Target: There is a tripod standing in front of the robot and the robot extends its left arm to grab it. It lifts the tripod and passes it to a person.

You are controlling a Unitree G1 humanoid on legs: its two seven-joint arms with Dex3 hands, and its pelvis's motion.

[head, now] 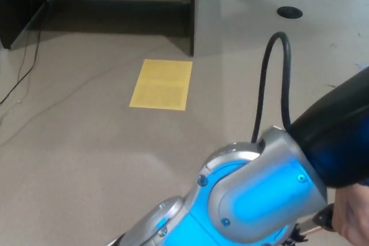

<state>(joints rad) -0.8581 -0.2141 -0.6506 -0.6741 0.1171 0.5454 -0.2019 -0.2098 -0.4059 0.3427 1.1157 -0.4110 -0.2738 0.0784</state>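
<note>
Silver-and-blue left robot arm (253,200) with black forearm reaches right, out of frame. Finger state cannot be told. Person's hand (353,223) sits near right beside thin tripod leg (316,226).

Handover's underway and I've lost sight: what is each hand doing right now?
Left hand: out of frame past the right edge; only the left arm shows.
Right hand: not in view.

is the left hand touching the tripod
Cannot tell. In the head view the left arm runs off the right edge, so the hand is out of frame; only a tripod bit shows.
</note>
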